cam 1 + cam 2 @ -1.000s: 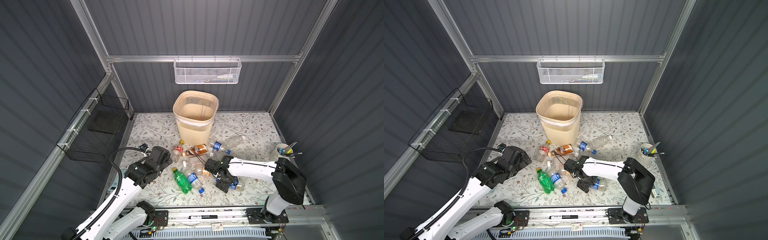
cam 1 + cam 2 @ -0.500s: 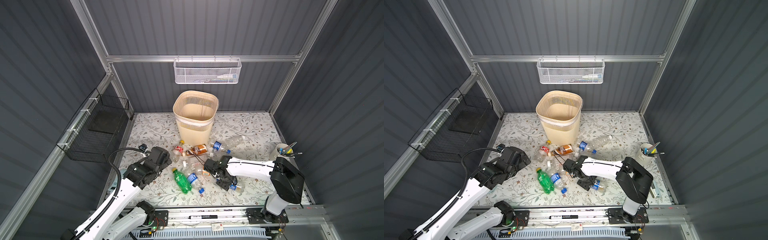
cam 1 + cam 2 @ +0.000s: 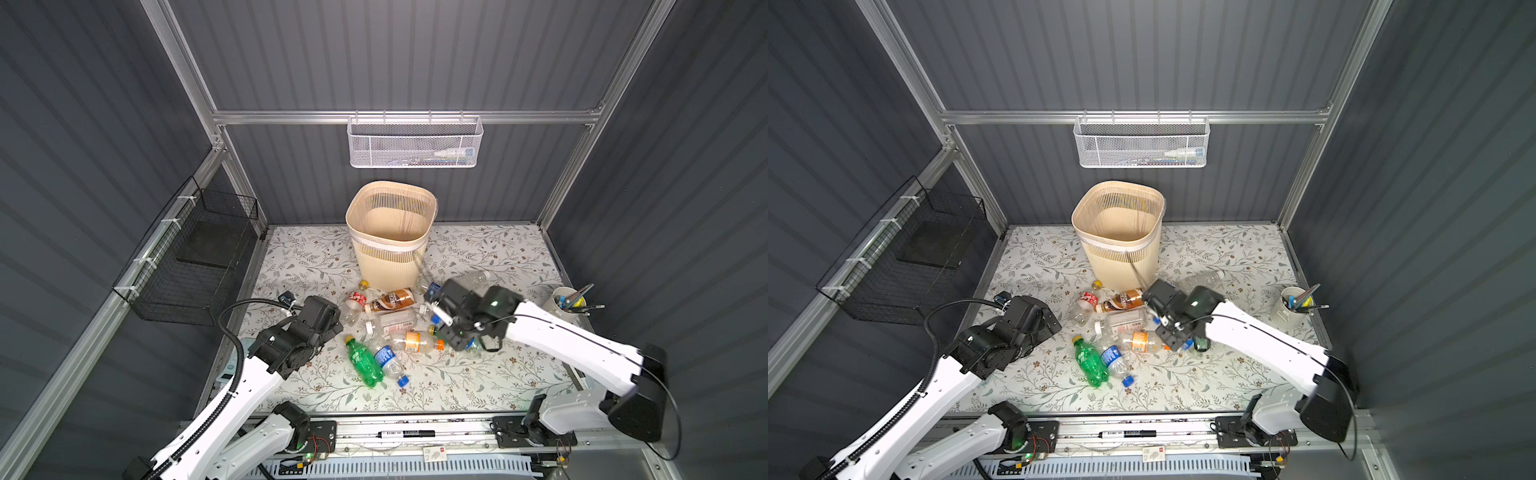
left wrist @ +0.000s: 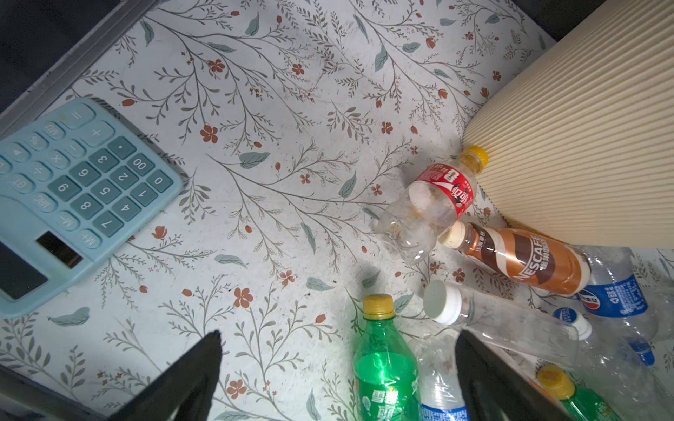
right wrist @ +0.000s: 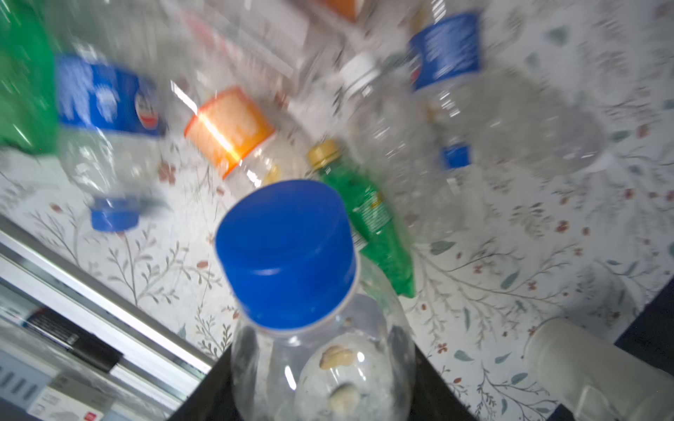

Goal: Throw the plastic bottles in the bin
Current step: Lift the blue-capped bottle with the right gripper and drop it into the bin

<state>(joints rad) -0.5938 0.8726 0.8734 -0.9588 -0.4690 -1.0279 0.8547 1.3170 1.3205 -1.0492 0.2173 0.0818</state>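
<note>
The table (image 3: 478, 374) has a floral cover, and the bin (image 3: 390, 249) stands upright on it. The bin is beyond both claws, on the side away from the robot's bases, and nearer the right claw than the left. It touches neither.

The right claw (image 5: 321, 382) pinches a clear, blue-capped bottle (image 5: 284, 251) by the body, with the cap pointing towards the wrist camera. The floor under it is blurred in the wrist view.

The left claw (image 4: 338, 334) is spread wide and holds nothing. The calculator (image 4: 73, 189) lies off to one side of it, well apart from the fingers (image 4: 197, 364).

The loose bottles (image 3: 409, 340) lie on their sides between the two claws, several touching. The nearest to the left claw is a green bottle (image 4: 383, 364), in line with the gap between its fingers. A brown-labelled one (image 4: 529, 262) lies further ahead, against the foot of the bin.
</note>
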